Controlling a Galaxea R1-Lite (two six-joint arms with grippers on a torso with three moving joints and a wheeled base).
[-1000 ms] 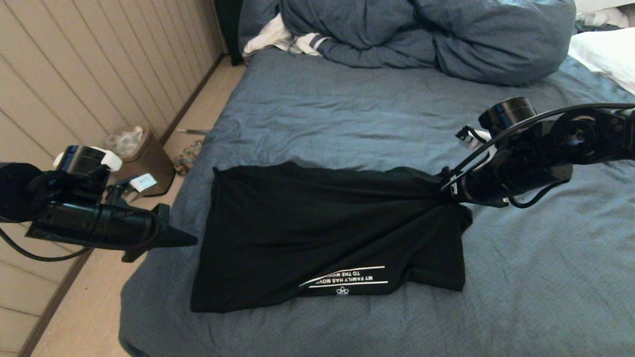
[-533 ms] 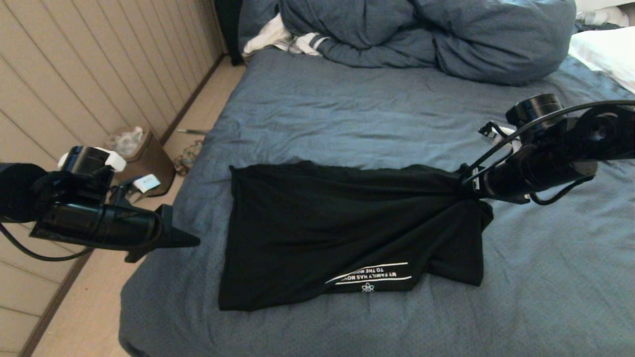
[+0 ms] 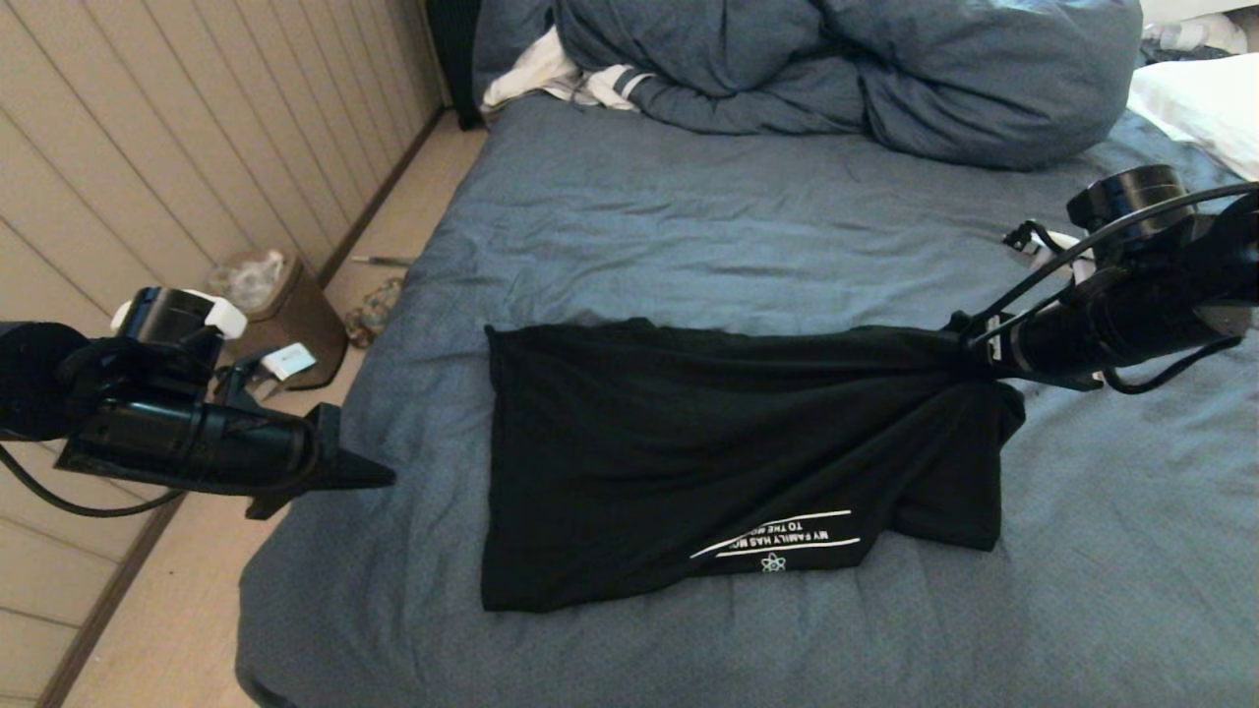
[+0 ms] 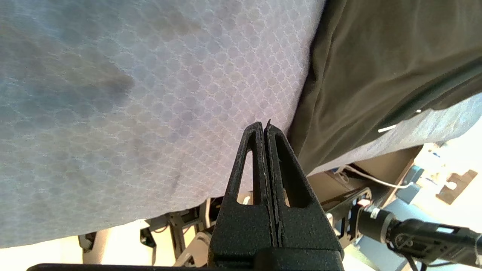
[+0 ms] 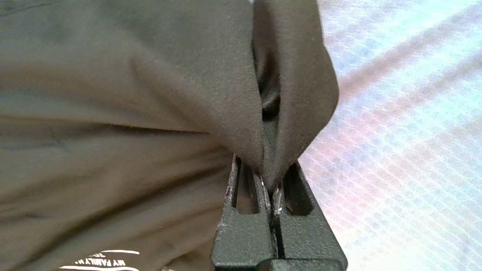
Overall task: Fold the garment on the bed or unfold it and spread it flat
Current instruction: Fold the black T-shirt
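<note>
Garment [image 3: 689, 462], soft black knit, peaked in right end effector's [image 3: 969, 344] pinch.

Garment [image 3: 689, 452] on bed [image 3: 689, 226], duvet [image 3: 836, 69] behind.

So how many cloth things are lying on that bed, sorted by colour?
Black: 1, the T-shirt
Blue: 1, the bunched duvet
White with dark stripes: 1, the cloth
White: 1, the pillow
Total: 4, on the bed

Bedroom corner, seen from your head camera.
Right of the panelled beige wall [image 3: 148, 167] you have pale floor [image 3: 187, 610]; a brown bin [image 3: 285, 315] stands against that wall.
</note>
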